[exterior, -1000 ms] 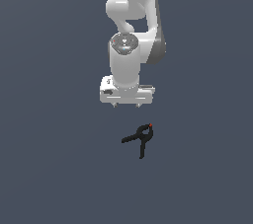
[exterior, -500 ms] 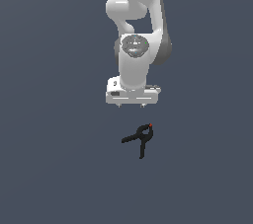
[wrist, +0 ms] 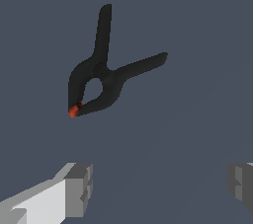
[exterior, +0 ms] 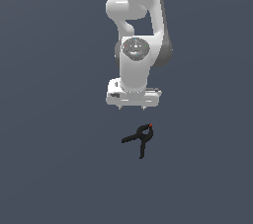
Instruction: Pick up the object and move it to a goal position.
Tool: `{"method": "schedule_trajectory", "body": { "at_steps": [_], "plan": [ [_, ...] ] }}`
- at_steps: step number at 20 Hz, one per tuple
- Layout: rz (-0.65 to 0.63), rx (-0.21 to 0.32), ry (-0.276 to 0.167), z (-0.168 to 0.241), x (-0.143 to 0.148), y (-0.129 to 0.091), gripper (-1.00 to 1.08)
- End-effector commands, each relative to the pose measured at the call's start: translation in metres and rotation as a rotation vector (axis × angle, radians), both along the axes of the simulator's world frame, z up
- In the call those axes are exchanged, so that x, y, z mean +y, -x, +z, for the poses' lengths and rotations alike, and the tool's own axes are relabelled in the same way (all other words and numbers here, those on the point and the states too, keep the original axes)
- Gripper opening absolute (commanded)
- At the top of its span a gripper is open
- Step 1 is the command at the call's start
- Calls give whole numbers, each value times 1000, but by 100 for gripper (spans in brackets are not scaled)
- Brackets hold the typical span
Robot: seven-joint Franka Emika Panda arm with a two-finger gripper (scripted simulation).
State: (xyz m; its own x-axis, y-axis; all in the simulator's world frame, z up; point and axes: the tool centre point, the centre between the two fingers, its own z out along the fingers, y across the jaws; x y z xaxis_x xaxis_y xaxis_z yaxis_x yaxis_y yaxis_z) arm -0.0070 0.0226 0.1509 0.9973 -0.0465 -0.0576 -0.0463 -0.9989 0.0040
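The object is a small black spring clamp [exterior: 141,138] with two splayed thin handles and a tiny red-orange tip, lying on the flat grey floor. It also shows in the wrist view [wrist: 104,74], whole and unobstructed. My white gripper [exterior: 132,107] hangs in the air beyond the clamp, its short fingertips pointing down, apart from the clamp. In the wrist view the two grey fingertips [wrist: 79,188] stand wide apart with nothing between them, so the gripper [wrist: 160,186] is open and empty.
The white arm [exterior: 141,30] rises from the gripper toward the top of the exterior view. The grey floor [exterior: 59,168] spreads flat on all sides. No other object shows.
The gripper has moved toward the exterior view's right and lower in the picture, closer to the clamp. The clamp has not moved.
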Motion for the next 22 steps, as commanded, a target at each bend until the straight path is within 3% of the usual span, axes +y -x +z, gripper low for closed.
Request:
{"method": "schedule_trajectory", "body": {
  "at_steps": [1, 22],
  "plan": [
    [-30, -2, 0, -3, 2, -4, 100],
    [-504, -39, 13, -58, 34, -61, 100]
  ]
}}
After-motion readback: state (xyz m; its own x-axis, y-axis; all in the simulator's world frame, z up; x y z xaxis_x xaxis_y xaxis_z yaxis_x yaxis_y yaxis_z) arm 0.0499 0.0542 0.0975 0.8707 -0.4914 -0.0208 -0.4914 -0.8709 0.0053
